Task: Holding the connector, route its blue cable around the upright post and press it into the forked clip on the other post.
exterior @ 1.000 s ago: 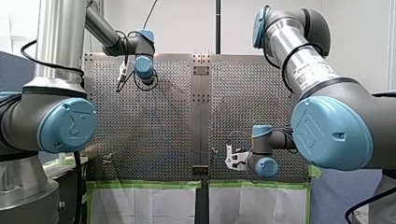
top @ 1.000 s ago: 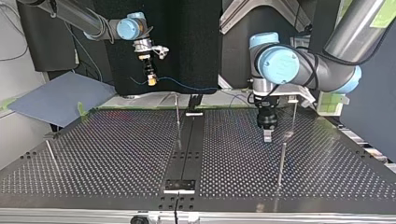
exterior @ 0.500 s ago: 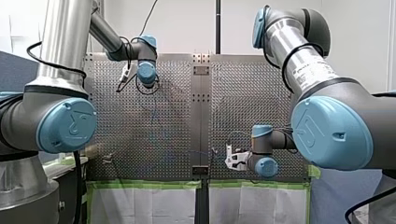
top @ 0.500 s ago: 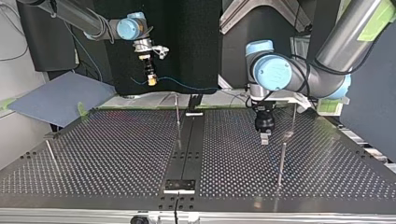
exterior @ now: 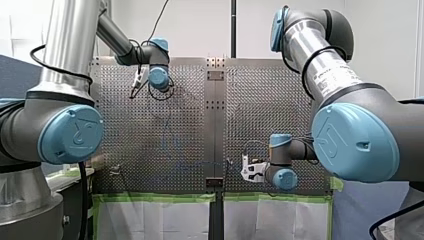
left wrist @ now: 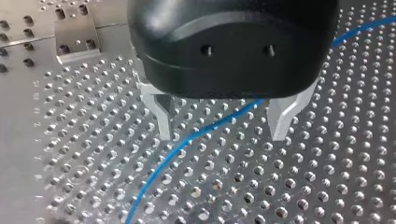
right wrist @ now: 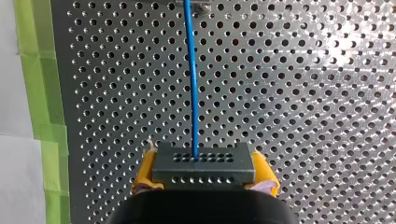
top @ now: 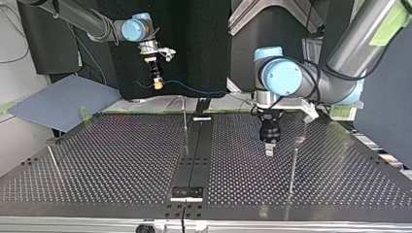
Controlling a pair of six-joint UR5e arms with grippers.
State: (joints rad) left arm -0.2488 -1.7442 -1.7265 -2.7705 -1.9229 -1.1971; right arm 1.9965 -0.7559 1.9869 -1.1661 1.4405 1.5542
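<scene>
Right gripper [right wrist: 204, 170]: yellow pads clamped on the connector [right wrist: 205, 158], a flat dark grey block with rows of small round holes. A thin, smooth blue cable [right wrist: 191, 84] leaves its face and runs straight ahead over the perforated table [right wrist: 303, 93], shiny metal with an even hole grid. Green tape [right wrist: 42, 70] edges the table. In the top view this gripper holds the connector in the air past the table's far edge.

Left gripper [left wrist: 222, 135]: rounded black body, flat bare-metal fingers [left wrist: 163, 119] spread apart, gripping nothing. The cable passes slantwise between them, low over the table; neither finger touches it.

Slim metal post [top: 293, 170] stands upright just beside the left gripper; another post [top: 184, 114] stands near the table's middle.
</scene>
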